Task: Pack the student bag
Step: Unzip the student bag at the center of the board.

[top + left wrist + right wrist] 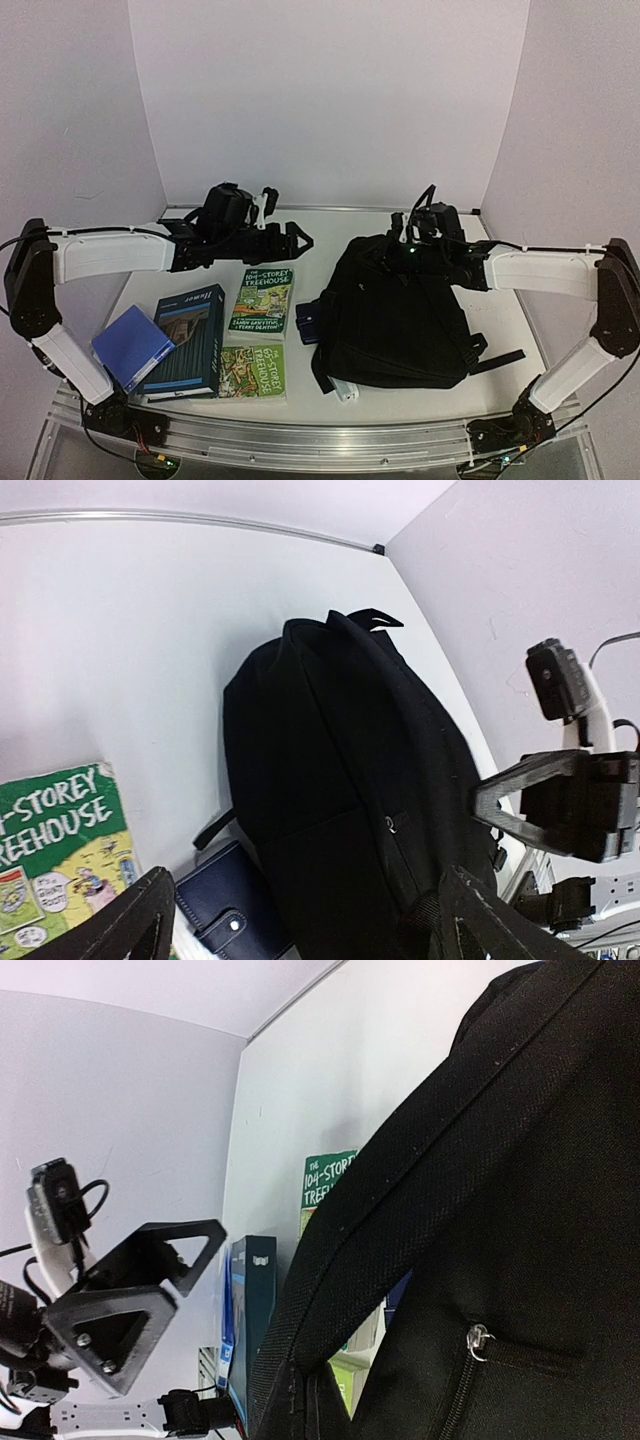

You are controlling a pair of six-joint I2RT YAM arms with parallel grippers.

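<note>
The left arm reaches out level from its base toward the middle of the table. Its gripper is in the air with the jaws spread wide and nothing between them, pointing at the student bag but well short of it. The right arm stretches leftward, and its gripper is closed at the bag's far top edge; whether it pinches the fabric cannot be told. The bag is on the right half of the table. A dark-blue wallet sits against the bag's left side. Left of that lie two green Treehouse books, one nearer the arms than the other, then a dark-blue book and a blue notebook.
</note>
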